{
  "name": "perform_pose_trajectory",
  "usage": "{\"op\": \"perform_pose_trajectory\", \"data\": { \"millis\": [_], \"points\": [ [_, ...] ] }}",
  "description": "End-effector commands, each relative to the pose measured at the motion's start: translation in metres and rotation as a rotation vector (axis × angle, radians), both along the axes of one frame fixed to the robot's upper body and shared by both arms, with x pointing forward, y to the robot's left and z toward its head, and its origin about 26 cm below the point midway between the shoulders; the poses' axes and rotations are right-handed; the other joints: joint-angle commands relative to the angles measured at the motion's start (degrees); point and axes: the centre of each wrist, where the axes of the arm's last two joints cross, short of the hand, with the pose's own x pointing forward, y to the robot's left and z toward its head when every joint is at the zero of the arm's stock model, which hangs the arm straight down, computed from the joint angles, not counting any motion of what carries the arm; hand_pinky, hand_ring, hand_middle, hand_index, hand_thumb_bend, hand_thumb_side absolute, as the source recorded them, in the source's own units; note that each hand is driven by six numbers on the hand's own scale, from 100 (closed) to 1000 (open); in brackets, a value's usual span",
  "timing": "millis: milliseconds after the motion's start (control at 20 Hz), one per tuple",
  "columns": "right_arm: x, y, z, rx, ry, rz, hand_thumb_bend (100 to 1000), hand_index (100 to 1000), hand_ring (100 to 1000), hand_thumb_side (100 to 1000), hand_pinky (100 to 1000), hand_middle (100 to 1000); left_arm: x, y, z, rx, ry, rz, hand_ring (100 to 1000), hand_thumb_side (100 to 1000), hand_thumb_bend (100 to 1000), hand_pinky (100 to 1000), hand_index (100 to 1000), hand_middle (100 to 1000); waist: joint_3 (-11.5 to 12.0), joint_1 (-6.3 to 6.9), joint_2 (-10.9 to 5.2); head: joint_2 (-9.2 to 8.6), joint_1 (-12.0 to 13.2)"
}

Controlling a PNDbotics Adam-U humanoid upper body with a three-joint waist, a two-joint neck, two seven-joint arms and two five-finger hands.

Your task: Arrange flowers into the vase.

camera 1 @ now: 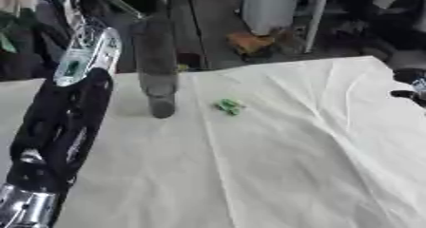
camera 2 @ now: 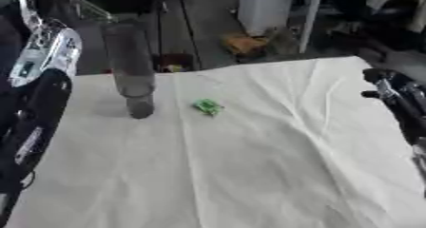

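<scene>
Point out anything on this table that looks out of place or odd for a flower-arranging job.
The tall grey vase stands upright and seems empty, and no flowers show on the white cloth. Only a small green thing lies beside the vase, apart from it; what it is cannot be told. The cloth is creased.

left arm (camera 1: 62, 127) raised at left edge | right hand (camera 2: 398, 99) at right edge

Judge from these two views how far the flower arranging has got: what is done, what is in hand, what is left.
Done: nothing visible; the vase stands on the white cloth with no flowers showing in it. In hand: the left arm reaches up past the vase, its hand out of view. Left: essentially all; only a small green thing lies beside the vase.
</scene>
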Motion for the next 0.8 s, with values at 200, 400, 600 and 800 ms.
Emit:
{"op": "perform_pose_trajectory", "data": {
  "millis": [200, 400, 600, 800],
  "points": [
    [0.002, -0.003, 0.014, -0.022, -0.030, 0.004, 100, 779, 894, 646, 757, 804, 0.008, 0.009, 0.008, 0.046, 0.045, 0.037, 100, 396, 1000, 100, 100, 100, -0.60, 0.19, -0.53, -0.42, 0.10],
    [0.003, -0.003, 0.013, -0.027, -0.026, 0.009, 100, 778, 894, 647, 757, 804, 0.016, 0.016, 0.005, 0.087, 0.115, 0.087, 100, 397, 1000, 100, 100, 100, -1.52, 0.83, -0.65, -0.42, 0.27],
    [0.002, -0.003, 0.013, -0.032, -0.020, 0.009, 100, 778, 894, 647, 757, 804, 0.022, 0.022, 0.006, 0.111, 0.159, 0.132, 100, 399, 1000, 100, 100, 100, -2.38, 1.51, -0.95, -0.24, 0.25],
    [0.001, -0.004, 0.013, -0.036, -0.017, 0.008, 100, 778, 894, 648, 757, 804, 0.026, 0.026, 0.005, 0.134, 0.200, 0.169, 100, 413, 1000, 100, 100, 100, -2.98, 2.10, -1.32, -0.18, 0.39]
  ]
}}
